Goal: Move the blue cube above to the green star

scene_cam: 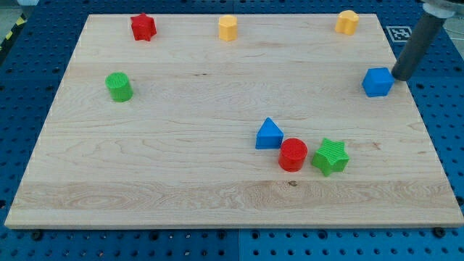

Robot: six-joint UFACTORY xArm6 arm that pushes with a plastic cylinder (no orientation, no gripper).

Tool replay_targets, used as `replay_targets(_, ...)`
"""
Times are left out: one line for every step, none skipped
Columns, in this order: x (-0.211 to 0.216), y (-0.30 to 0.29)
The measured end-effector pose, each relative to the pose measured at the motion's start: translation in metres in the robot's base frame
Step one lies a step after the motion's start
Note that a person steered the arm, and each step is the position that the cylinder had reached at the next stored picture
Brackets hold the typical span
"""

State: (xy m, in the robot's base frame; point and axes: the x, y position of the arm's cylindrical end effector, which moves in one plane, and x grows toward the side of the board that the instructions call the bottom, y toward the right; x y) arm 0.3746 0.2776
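The blue cube (377,82) sits near the board's right edge, in the upper half of the view. The green star (330,156) lies lower down, to the cube's lower left, close beside a red cylinder (293,154). My tip (399,77) is at the end of the dark rod that comes in from the view's top right corner. The tip is right next to the cube's right side, touching it or nearly so.
A blue triangular block (269,135) lies just left of the red cylinder. A green cylinder (118,86) is at the left. A red star (143,27), a yellow block (228,27) and another yellow block (347,22) line the top edge of the wooden board (181,181).
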Motion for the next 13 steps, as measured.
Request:
replay_targets(0.012, -0.009)
replay_targets(0.012, -0.009)
replay_targets(-0.022, -0.016)
replay_targets(-0.011, -0.018)
replay_targets(0.016, -0.020)
replay_targets(0.017, -0.027)
replay_targets(0.005, -0.041)
replay_targets(-0.015, -0.048)
replay_targets(0.008, -0.056)
replay_targets(0.014, -0.057)
replay_targets(0.030, -0.059)
replay_targets(0.030, -0.070)
replay_targets(0.030, -0.076)
